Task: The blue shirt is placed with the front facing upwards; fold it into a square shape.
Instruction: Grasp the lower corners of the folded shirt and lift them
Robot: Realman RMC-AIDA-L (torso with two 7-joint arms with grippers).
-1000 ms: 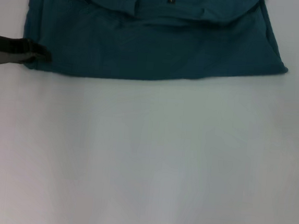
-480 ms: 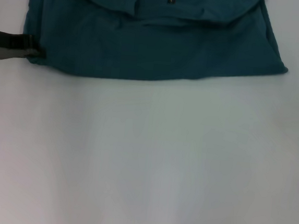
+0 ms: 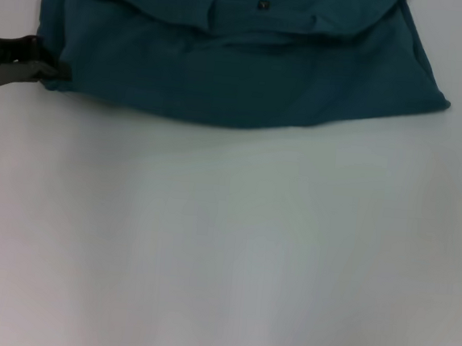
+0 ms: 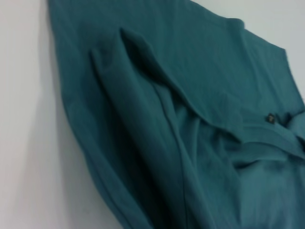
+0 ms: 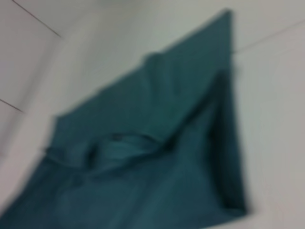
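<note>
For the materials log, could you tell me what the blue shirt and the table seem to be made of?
The blue shirt looks like soft matte knit fabric, probably cotton: it creases and drapes in loose folds. The table looks like a smooth, hard white surface with a faint sheen; its exact material is unclear.

The left hand [image 3: 58, 73] has drawn back toward the left, tugging the blue shirt's [image 3: 241, 60] near-left corner upward

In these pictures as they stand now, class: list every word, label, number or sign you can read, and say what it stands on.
None can be read.
Small dark neck label on the blue shirt: too small to read.
No chest lettering shows on the shirt.
</note>
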